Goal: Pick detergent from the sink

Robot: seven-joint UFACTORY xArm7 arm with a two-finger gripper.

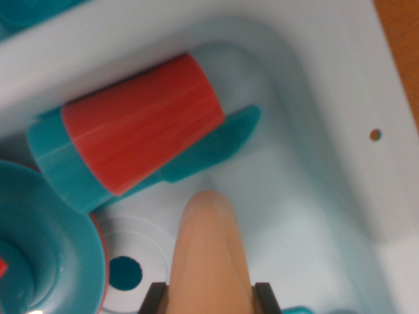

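Observation:
A teal and red cup lies on its side in the pale blue sink [308, 190], towards the wrist view's upper left. A teal handle-like part [219, 144] sticks out from it to the right. My gripper [208, 204] shows as two dark fingertips at the bottom, with a peach-coloured object between them. The object's tip is just below the cup and looks apart from it. Both fingertips show, held apart by the object. The peach-coloured object is held.
A round teal dish-like object [46, 255] fills the bottom left corner, next to the sink's drain hole [124, 273]. The sink's white rim [366, 98] runs along the right, with a small hole [374, 135]. Wooden counter [402, 39] shows at the top right.

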